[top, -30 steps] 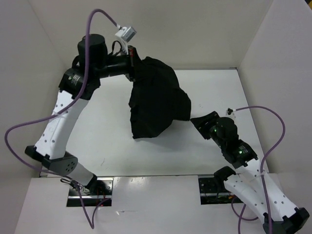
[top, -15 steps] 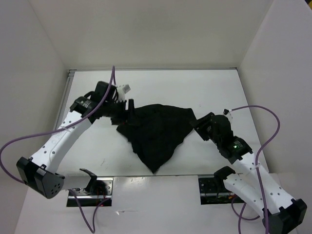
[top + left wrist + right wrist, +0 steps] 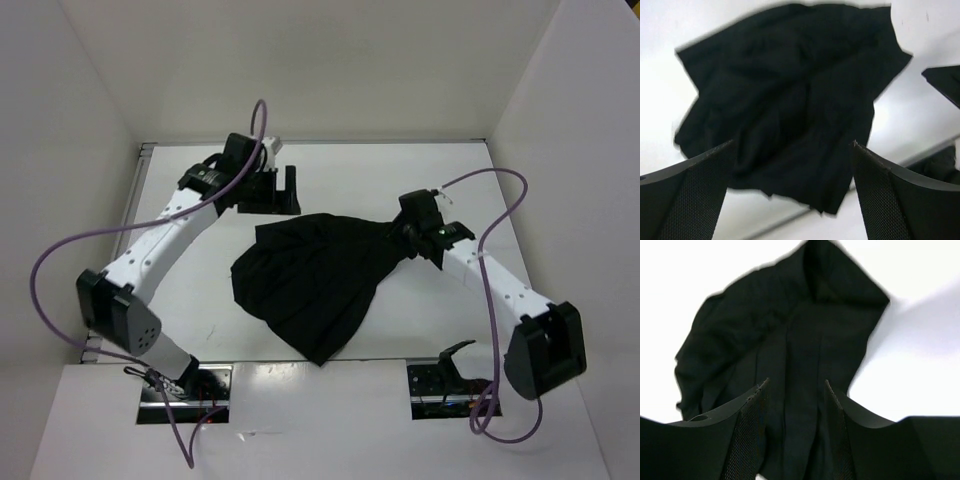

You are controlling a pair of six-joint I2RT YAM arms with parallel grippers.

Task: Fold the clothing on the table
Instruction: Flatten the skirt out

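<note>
The left gripper (image 3: pixel 272 189) gapes wide, empty, just beyond the cloth's far edge; the right gripper (image 3: pixel 403 237) hovers, part open and empty, above the garment's (image 3: pixel 315 280) right corner. It lies crumpled mid-bench (image 3: pixel 200 290). Pulling one-handed could drag the heap instead of spreading it.

The left arm reaches from the lower left of the top view up to the upper middle, its left gripper (image 3: pixel 290 189) spread wide with nothing between the fingers (image 3: pixel 690 200). The right arm stretches from the lower right toward centre right, its right gripper (image 3: pixel 392 232) partly closed, fingers (image 3: pixel 752 430) apart and empty above the clothing (image 3: pixel 310 280).
</note>
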